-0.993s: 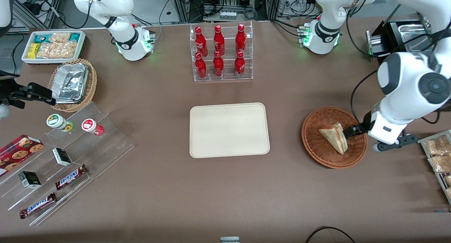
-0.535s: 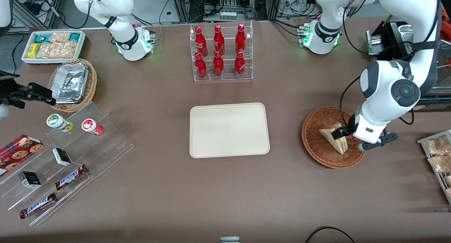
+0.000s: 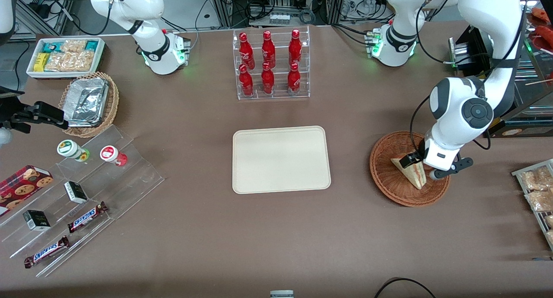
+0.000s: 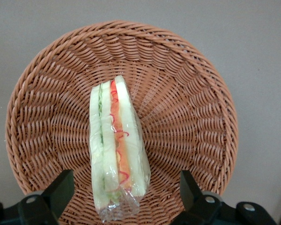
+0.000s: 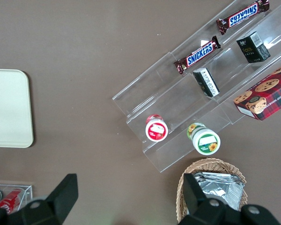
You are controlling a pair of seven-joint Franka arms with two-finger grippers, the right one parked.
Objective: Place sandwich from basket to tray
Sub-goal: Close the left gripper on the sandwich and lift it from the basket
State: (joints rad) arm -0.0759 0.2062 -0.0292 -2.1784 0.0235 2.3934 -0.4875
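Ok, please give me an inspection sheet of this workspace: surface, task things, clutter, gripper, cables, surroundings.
Surface: brown table.
Job's things: wrapped sandwich in the basket; tray bare.
Clutter: red bottles in a rack; snack bars and cookie box toward the parked arm's end.
Gripper: left gripper open, above the basket, fingers either side of the sandwich.
Cables: black cable at the table's near edge.
Surroundings: cabling and frames above the table's edge.
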